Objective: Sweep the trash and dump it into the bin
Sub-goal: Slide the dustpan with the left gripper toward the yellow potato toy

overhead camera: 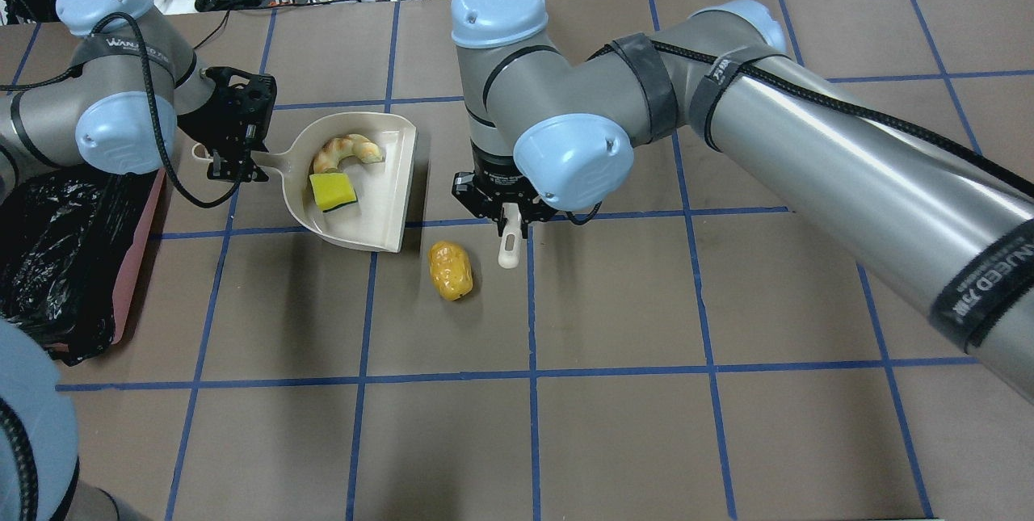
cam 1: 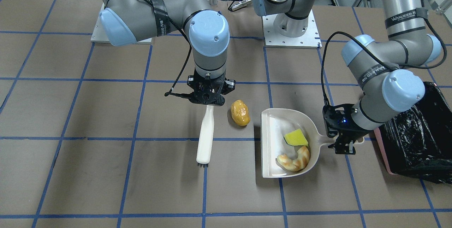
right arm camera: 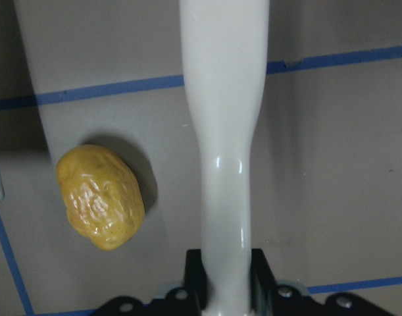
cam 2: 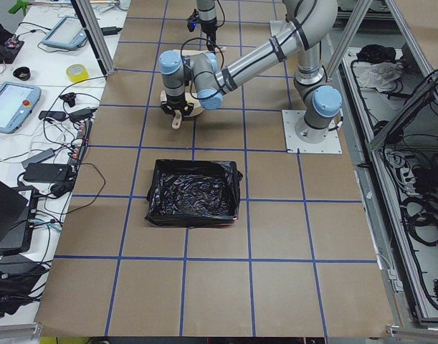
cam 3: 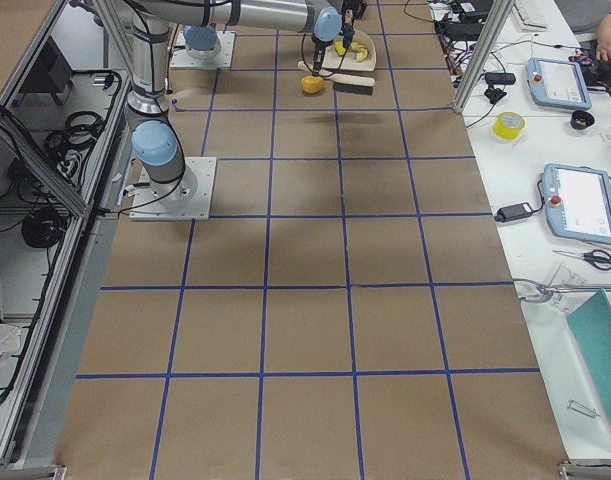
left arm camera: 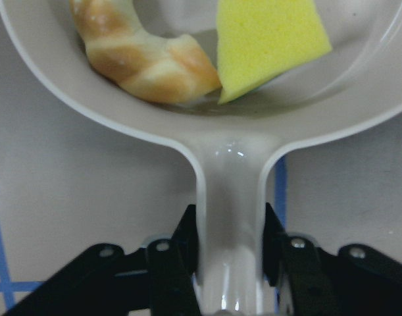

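The left claw (cam 1: 343, 145) is clenched on the handle of the dustpan (cam 1: 275, 129) and holds it flat, mouth towards the golden-brown lump (cam 1: 240, 113) on the table. The right claw (cam 1: 208, 101) grasps the brush (cam 1: 206, 136) beyond the lump, seemingly to push it in. The croissant piece (cam 1: 295, 161) and yellow-green wedge (cam 1: 296, 138) already lie inside. The bin (cam 1: 385, 153) sits behind the handle, towards the table's left end, probably for a short tip.
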`<act>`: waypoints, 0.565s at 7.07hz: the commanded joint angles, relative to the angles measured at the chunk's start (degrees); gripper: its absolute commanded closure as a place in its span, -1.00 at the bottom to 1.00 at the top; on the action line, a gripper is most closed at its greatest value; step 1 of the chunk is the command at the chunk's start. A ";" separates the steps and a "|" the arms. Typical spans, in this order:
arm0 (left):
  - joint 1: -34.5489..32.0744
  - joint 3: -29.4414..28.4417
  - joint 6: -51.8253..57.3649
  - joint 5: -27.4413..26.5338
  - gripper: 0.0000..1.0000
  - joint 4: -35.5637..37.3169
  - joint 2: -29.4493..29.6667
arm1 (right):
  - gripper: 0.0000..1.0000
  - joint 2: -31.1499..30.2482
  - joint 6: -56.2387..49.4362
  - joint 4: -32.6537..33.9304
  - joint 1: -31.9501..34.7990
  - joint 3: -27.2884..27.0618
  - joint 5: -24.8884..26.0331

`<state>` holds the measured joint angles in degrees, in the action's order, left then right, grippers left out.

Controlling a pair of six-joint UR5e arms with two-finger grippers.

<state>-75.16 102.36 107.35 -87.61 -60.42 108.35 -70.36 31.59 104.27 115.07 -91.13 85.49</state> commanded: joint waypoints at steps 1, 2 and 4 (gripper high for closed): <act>0.10 12.19 1.44 -0.71 1.00 3.18 -8.65 | 1.00 -1.88 0.40 3.20 1.02 -5.44 -0.76; -0.33 16.94 0.67 -0.89 1.00 3.90 -11.56 | 1.00 -2.32 1.62 5.39 2.34 -8.07 -0.85; -0.77 23.57 -1.25 -4.48 1.00 13.99 -14.21 | 1.00 -2.15 6.38 10.68 6.20 -11.42 -0.85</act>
<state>-75.63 122.37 107.41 -90.11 -51.10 95.96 -72.56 36.00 112.34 119.12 -100.53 84.68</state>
